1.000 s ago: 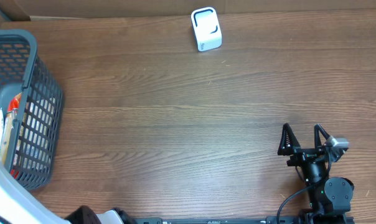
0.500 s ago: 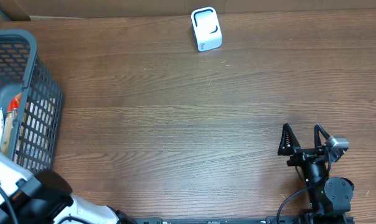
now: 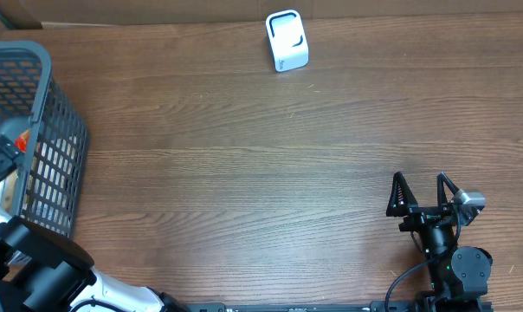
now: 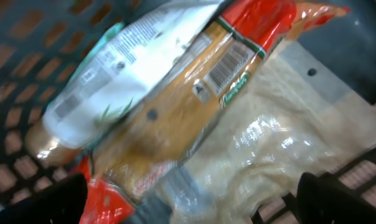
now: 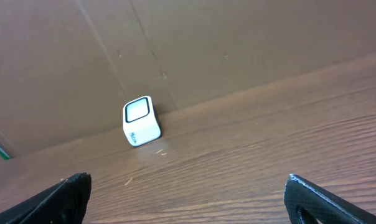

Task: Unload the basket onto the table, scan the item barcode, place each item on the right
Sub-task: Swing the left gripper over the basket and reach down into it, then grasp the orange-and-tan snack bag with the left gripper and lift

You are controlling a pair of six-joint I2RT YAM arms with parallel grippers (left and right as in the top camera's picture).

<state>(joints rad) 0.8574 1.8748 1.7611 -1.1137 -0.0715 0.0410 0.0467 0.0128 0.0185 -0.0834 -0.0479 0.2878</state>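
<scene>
Care is being asked of the left fingers (image 4: 343,198), which are being held wide apart, with nothing between them, just above the packets lying in the basket (image 3: 61,147). For a clean pick, they are best being lowered across the narrow width of the orange packet (image 4: 175,118), not along its length. They should be closed on its middle, so that the barcode (image 4: 228,65) near its upper end is being left uncovered. The white packet (image 4: 113,65) lying against it and the clear bag (image 4: 281,149) underneath are likely being risked in the same pinch, so a shallow bite is being advised. The orange packet is being shown lying slantwise, long and glossy, red at both ends; its film is being judged soft and slippery. Farther out, the scanner (image 3: 287,41) is being seen standing at the far edge of the table (image 3: 244,173), well apart from the basket at the left end. The right fingers (image 3: 395,198) are being held spread and empty near the table's near right edge, touching nothing.
</scene>
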